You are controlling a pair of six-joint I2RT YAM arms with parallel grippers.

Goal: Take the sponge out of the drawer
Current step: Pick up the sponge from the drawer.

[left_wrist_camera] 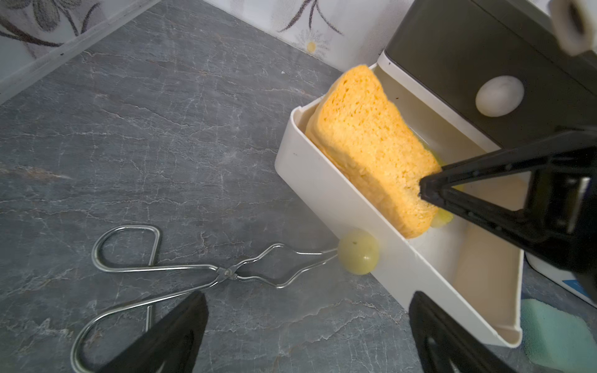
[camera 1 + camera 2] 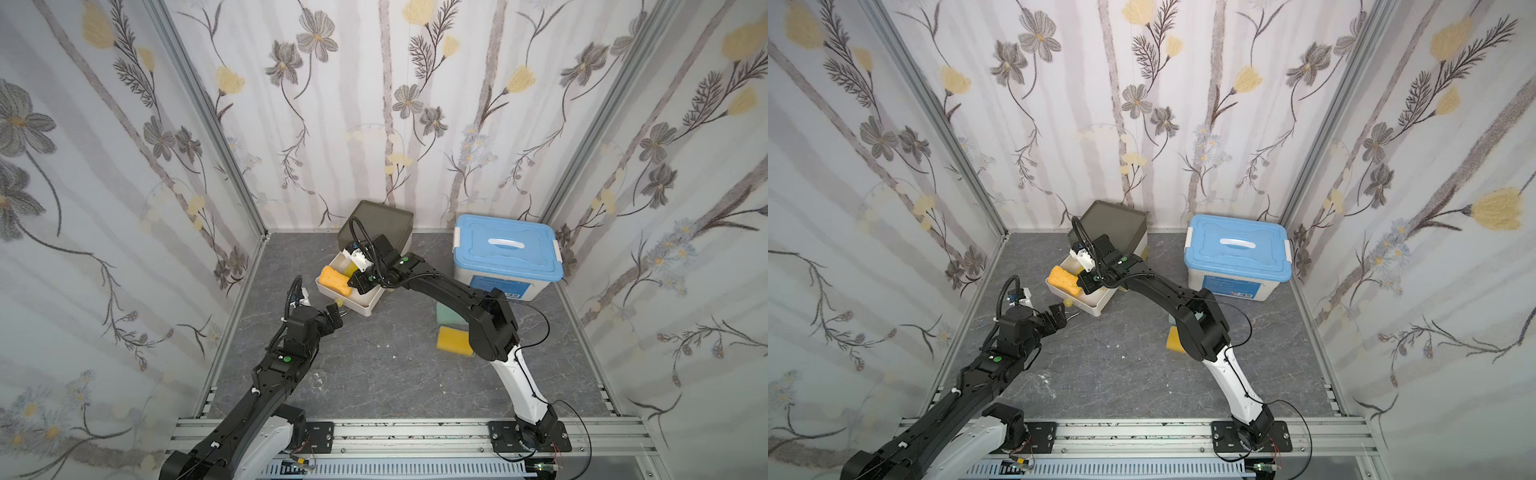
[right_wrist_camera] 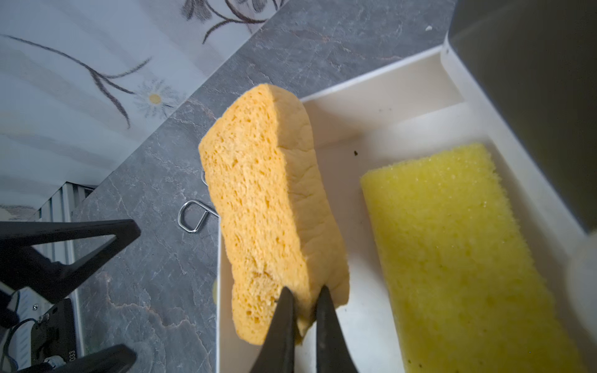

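We are hovering our left end effector (image 1: 308,295), spread wide, just in front of the drawer (image 1: 323,181), by wire tongs (image 1: 161,268) touching the drawer's knob (image 1: 358,252). Our right end effector (image 3: 306,290) is pinching the orange sponge (image 3: 258,210), tilting it over the drawer's end wall, beside a yellow sponge (image 3: 452,242) lying inside.

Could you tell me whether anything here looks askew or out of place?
The dark-topped white drawer unit stands skewed to the back wall, its white plastic drawer open. Wire scissor tongs lie on the grey table, tips at the drawer's round yellowish knob. The orange sponge is tilted on edge, pinched at one end by the right gripper.
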